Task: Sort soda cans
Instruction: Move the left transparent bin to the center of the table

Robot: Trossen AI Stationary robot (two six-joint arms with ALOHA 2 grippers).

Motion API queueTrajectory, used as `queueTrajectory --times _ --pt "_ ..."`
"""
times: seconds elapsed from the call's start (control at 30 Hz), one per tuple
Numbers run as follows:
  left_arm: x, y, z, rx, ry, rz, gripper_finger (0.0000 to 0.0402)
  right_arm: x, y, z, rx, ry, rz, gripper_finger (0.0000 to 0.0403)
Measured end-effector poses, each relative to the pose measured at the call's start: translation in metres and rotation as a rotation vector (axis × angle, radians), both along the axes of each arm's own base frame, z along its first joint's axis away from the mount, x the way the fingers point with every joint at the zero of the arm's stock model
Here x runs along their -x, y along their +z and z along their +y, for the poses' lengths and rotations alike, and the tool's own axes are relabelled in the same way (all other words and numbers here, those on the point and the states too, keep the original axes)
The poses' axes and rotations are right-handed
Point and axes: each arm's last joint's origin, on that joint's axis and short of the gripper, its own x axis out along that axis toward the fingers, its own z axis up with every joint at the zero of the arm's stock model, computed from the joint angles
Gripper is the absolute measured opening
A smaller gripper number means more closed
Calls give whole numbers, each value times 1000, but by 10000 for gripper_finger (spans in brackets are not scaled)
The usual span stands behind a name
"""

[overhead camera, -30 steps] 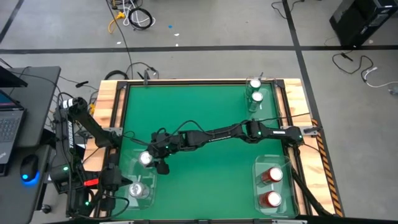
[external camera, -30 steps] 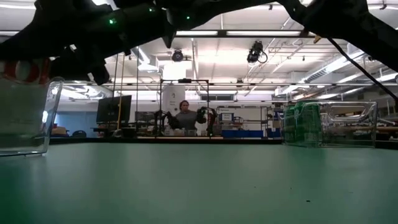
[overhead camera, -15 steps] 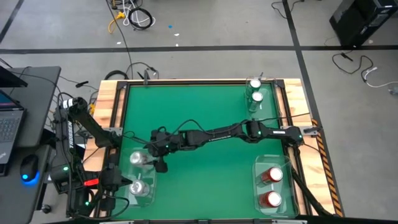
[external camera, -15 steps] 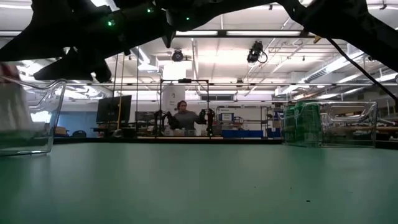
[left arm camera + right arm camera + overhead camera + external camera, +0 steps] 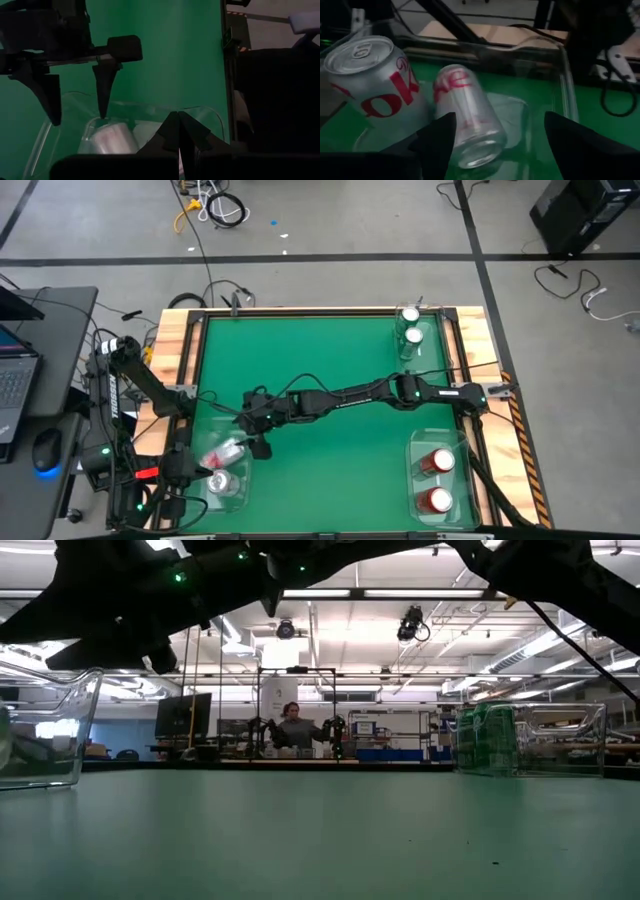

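Fingers (image 5: 437, 137) of my right gripper (image 5: 497, 131) stand spread wide with nothing between them, hanging just above the clear tray (image 5: 567, 85) at the table's front left. Directly below and ahead of them, inside that tray, is a tipped silver can (image 5: 465, 115), on its side or close to it; I cannot tell whether it rests fully flat. Its long axis runs roughly toward my wrist, one end pointing back at me, so my spread fingers flank its body rather than its ends. That alignment is what I judge a re-grip would turn on: across the barrel looks possible, but the curved side could roll under a closing pinch. Just beside it, seemingly touching, is the upright silver can (image 5: 370, 85), leaving little room on that flank. From above, the tipped can lies on a diagonal in the tray's back half, the upright one toward the front. My left gripper (image 5: 179, 131) waits pressed together at the tray's outer side, nearer still but idle. Well apart across the table, the red cans (image 5: 436, 480) sit front right and the green cans (image 5: 411, 326) back right.
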Motion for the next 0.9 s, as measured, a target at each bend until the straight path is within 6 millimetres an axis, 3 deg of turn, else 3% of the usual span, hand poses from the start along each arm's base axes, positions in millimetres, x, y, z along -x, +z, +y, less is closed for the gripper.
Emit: queueTrajectory --times 0.17,0.27,0.43,0.67,0.9 --pt "-2 -9 2 7 50 22 0 5 5 4 -13 73 44 256" --pt "-5 -20 5 35 115 86 0 17 21 3 19 103 123 241" --pt "-11 -38 10 42 181 166 0 45 60 2 85 148 233 219" --pt "-11 -45 9 114 250 217 0 98 97 9 151 217 505 194" --pt "-4 -51 6 158 294 362 0 121 96 12 231 179 708 122"
